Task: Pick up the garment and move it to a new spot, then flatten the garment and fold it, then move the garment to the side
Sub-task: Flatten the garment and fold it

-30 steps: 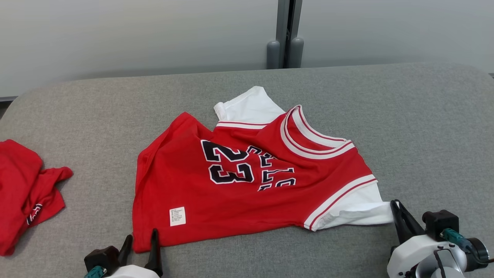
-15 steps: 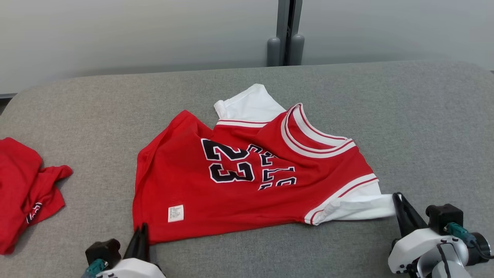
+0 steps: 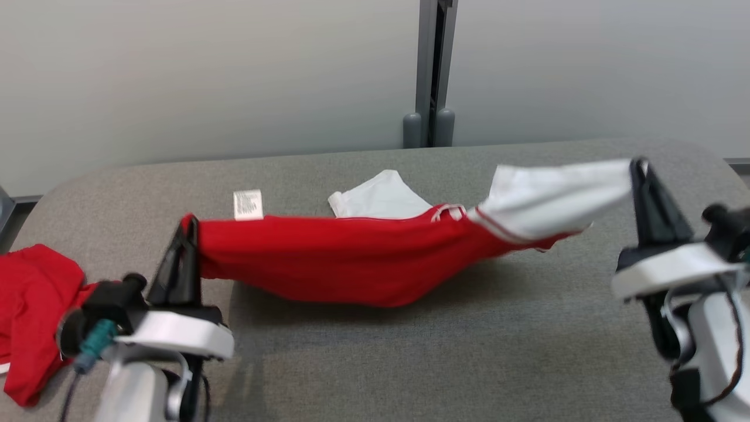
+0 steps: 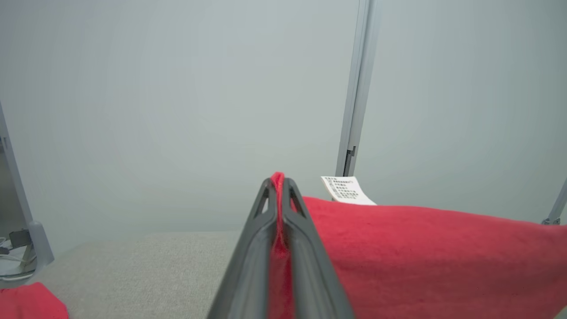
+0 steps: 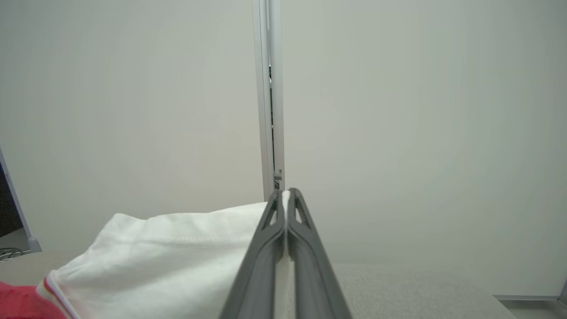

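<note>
The left gripper (image 3: pixel 190 223) clamps the jersey (image 3: pixel 351 275) hem; the right gripper (image 3: pixel 639 164) clamps its sleeve (image 3: pixel 551 199). Risk: either thin pinch may slip under tension, dropping one side.

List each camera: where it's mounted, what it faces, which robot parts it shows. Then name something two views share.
Head view: on the head, looking forward and down at the grey table; the jersey hangs between left gripper and right gripper.
Left wrist view: on the left wrist, looking along its closed fingers toward the wall; red hem pinched.
Right wrist view: on the right wrist, along its closed fingers toward the wall; white sleeve pinched.
Shared: the care label shows in head and left wrist views.
</note>
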Controlling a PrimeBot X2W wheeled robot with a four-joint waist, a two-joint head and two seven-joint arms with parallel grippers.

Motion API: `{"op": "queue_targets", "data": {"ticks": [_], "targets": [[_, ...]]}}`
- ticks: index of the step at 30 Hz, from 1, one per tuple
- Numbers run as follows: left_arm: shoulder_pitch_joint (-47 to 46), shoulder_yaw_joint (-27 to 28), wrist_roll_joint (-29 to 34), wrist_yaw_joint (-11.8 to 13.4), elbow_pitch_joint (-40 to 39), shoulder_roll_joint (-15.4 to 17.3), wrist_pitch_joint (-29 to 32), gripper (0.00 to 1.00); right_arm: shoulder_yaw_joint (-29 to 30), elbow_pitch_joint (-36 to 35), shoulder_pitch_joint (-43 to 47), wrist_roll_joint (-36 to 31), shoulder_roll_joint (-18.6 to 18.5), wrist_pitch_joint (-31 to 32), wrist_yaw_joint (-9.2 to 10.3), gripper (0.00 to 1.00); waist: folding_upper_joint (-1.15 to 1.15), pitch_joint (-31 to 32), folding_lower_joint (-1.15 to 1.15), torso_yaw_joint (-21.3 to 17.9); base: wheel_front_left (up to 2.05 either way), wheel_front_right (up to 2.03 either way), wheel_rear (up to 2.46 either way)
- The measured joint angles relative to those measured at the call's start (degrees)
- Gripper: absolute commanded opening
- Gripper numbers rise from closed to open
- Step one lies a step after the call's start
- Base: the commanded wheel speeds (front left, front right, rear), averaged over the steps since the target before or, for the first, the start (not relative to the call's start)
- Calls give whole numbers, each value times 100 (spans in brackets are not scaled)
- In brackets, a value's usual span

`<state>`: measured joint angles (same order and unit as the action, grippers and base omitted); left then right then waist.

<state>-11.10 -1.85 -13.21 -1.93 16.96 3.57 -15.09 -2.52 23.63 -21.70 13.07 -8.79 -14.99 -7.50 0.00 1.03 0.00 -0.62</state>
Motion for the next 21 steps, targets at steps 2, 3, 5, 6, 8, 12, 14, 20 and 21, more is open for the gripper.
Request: {"op": "queue_targets", "data": {"ticks": [2,3,5,6,8,12,14,20,21], "targets": [[-208,59,92,-54,-91,162,0,0,-35,-240,-285,111,-85,0,0,0,0,79,0,-32,0,0,0],[-336,81,153,-55,-108,269,0,0,-69,-355,-445,187,-123,-1,0,0,0,106,0,-55,0,0,0],[-643,100,275,-55,-202,481,9,0,-157,-561,-772,255,-253,0,0,0,0,146,0,-102,0,0,0],[-810,116,276,-55,-283,553,86,0,-178,-634,-926,347,-294,0,0,0,0,162,0,-119,0,0,0],[-1158,137,341,-55,-530,702,244,0,-290,-769,-1226,405,-444,22,0,0,0,167,0,-141,0,0,0],[-1862,168,276,-107,-835,893,764,0,-377,-928,-1836,534,-654,267,0,0,0,54,0,-141,0,0,0],[-2142,151,271,-132,-903,956,976,0,-436,-926,-2069,560,-748,387,0,0,0,-44,0,-132,0,0,0],[-2713,-132,411,-160,-556,984,1250,0,-832,-464,-2743,483,-788,641,-1,0,0,-581,0,-112,0,0,0],[-2790,-196,469,-160,-441,973,1218,0,-900,-345,-2863,500,-749,651,0,0,0,-690,0,-110,0,0,0]]}}
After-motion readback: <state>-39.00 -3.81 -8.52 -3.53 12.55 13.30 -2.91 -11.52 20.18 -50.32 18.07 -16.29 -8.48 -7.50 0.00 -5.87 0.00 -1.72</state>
